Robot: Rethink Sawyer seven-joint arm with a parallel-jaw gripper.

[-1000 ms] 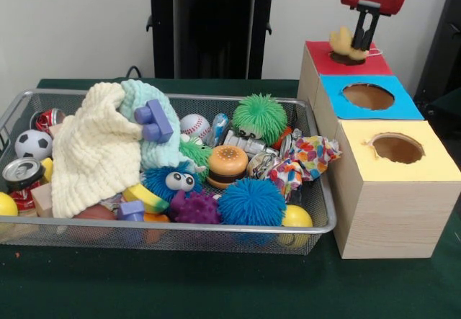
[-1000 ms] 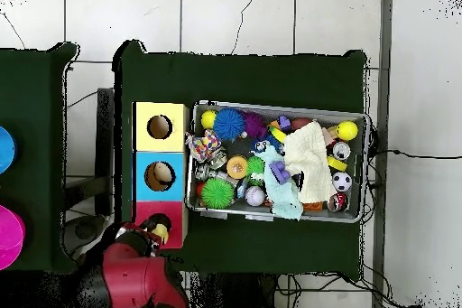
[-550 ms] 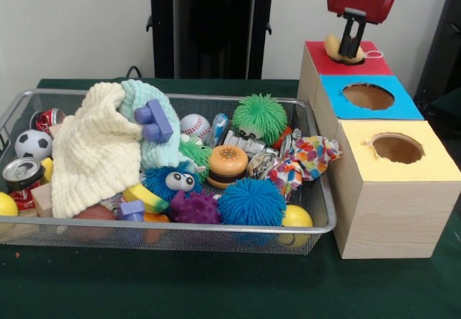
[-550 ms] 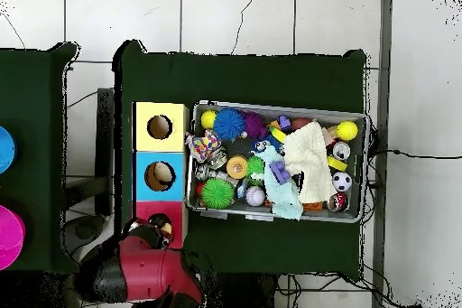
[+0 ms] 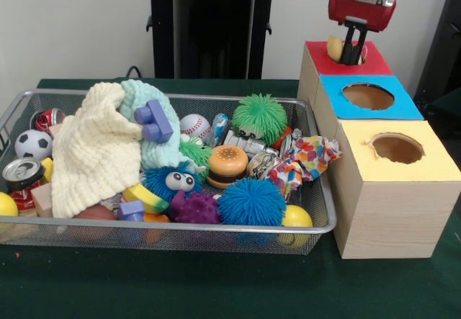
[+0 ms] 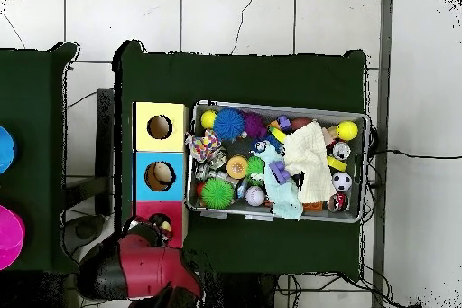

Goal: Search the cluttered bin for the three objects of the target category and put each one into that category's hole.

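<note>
the step in hand looks like the drop: a pale yellow toy (image 5: 335,47) sits at the red-topped box (image 5: 347,58), at the mouth of its hole, and the gripper (image 5: 352,45) stands right over it, so the job is to get the toy fully down the hole and lift away clean. doing it well means keeping the fingers centred on the opening, not nudging the toy onto the red rim at 9 o'clock where most of it now shows, and rising straight up so nothing drags it back out; if it perches on the edge, i judge a small push toward the hole's middle would settle it. the arm comes down from 12 o'clock in the front view, its red and black wrist directly above the box, the dark fingers pointing straight down and close together, their tips at or just inside the hole; whether they pinch the toy or have let go i cannot tell, since the toy sits beside and behind them. in the overhead view the red arm (image 6: 135,268) covers the box's 6 o'clock end and hides the grip. the blue-topped box (image 5: 369,97) and yellow-topped box (image 5: 397,150) lie clear of the arm, and the wire bin (image 5: 317,227) of clutter sits well off toward 9 o'clock in the front view
</note>
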